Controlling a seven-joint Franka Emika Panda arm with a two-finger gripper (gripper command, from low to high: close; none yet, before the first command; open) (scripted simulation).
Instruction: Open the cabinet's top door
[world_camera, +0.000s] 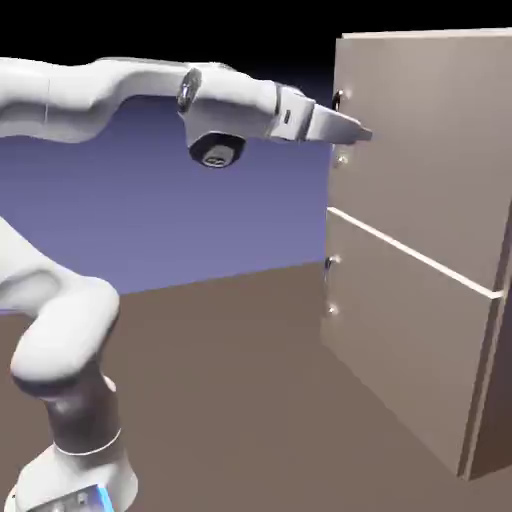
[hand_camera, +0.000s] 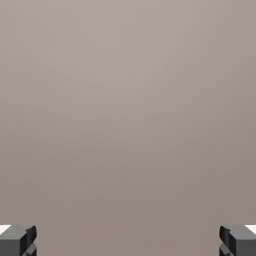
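Blue-violet backdrop, brown floor. End effector (world_camera: 368, 134) open, fingers wide apart, nothing between them; hand view shows only plain taupe panel. Arm (world_camera: 85, 98) reaches in from the left at upper-panel height. Top door (world_camera: 425, 150) on the right, above the pale seam (world_camera: 415, 252), looks shut; its silver handle (world_camera: 341, 128) sits at the panel's far edge, behind the fingers in the exterior view. Step: approach, no grip. Next move likely: line up on the handle, close, then pull left.
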